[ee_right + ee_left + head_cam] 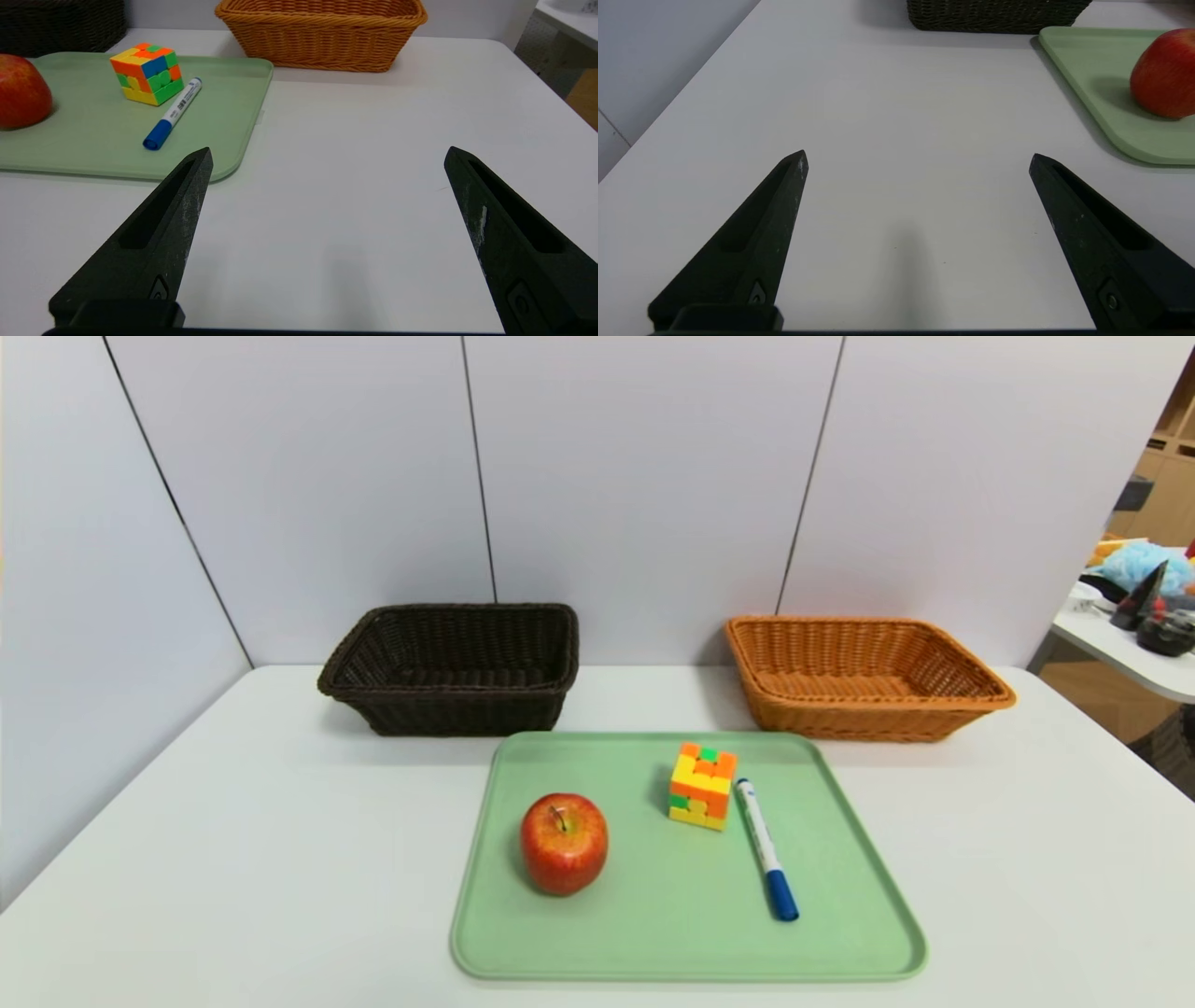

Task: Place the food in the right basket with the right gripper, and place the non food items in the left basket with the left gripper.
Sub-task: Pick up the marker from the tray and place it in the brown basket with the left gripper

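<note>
Three loose items rest on a pale green tray (840, 859) at the middle of a white table (233, 859): a red apple (564, 843) toward the tray's left side, a multicoloured puzzle cube (702, 786) right of it, and a white marker with a blue cap (766, 848) lying just beside the cube on its right, capped end nearest the robot. Behind the tray, against the grey wall panels, stand two empty wicker baskets, well apart: the dark brown basket (453, 669) at left and the light orange-tan basket (864, 678) at right. Neither arm appears in the head view. In the left wrist view, the left gripper (919, 159) is held low over bare table left of the tray, its pointed black fingers (770, 224) spread wide and holding nothing. In the right wrist view, the right gripper (328, 155) is likewise fully spread and empty, over bare table right of the tray, aimed toward the orange-tan basket.
</note>
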`<state>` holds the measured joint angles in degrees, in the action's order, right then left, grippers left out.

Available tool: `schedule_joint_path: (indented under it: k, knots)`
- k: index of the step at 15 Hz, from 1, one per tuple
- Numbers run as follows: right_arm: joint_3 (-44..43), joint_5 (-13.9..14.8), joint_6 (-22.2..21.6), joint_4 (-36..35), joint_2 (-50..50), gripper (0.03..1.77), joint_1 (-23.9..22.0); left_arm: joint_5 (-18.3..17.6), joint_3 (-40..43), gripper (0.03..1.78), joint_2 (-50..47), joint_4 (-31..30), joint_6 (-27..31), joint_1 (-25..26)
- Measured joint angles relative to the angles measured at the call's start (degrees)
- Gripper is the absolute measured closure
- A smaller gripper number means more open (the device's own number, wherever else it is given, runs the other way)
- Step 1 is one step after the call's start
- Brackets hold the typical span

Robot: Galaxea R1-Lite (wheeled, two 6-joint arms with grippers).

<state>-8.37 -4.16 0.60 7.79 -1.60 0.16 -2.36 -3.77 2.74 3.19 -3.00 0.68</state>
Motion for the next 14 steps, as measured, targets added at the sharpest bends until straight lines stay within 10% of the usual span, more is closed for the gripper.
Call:
schedule_joint_path:
  k: [14]
  knots:
    - [-19.5,-2.8,-0.5,-2.8,-43.2,0.09,3.3,-3.5,-28.4,0.12,42.5,6.6,-2.0,0.0]
